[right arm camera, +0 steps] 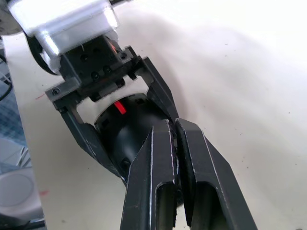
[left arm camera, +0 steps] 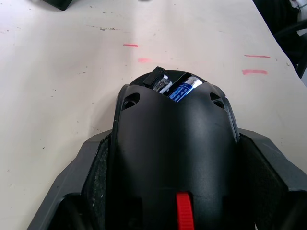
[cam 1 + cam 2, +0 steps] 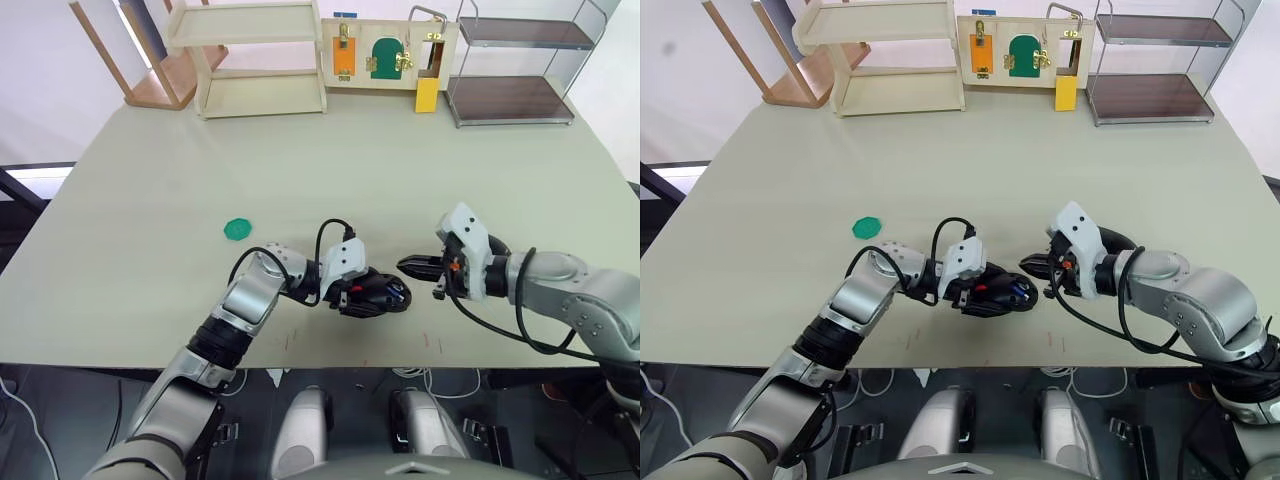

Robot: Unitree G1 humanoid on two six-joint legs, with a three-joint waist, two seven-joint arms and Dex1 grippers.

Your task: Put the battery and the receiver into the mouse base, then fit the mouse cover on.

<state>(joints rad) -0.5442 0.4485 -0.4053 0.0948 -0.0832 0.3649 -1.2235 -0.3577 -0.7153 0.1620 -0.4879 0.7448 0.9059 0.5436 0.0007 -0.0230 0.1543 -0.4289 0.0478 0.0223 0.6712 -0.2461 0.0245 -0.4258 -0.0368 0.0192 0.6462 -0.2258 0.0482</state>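
While your left gripper (image 3: 372, 292) clamps the mouse base (image 2: 175, 158) by its sides near the table's (image 3: 400, 170) front edge, your right gripper (image 3: 408, 266) sits just beside the open end of the base with its fingers (image 1: 158, 158) pressed together; whether they pinch anything there is hard to make out. Looking along the left wrist, you see the base lying flat, a red strip at its near end and two recesses at the far end. The battery (image 2: 184, 89) lies in one recess, blue with a pale tip, and white lettering runs along its side, too small to read. The receiver (image 2: 161, 83), a greyish stub with a black cap, sits in the recess just beside it. Red pen marks (image 2: 254, 72) dot the tabletop beyond the base.

A green disc (image 3: 236, 229) lies well apart from the base, toward your left. At the far edge stand a wooden shelf (image 3: 255, 60), a board (image 3: 385, 55) with orange and green panels and brass latches, and a wire rack (image 3: 515, 65). No brand shows on any of them.
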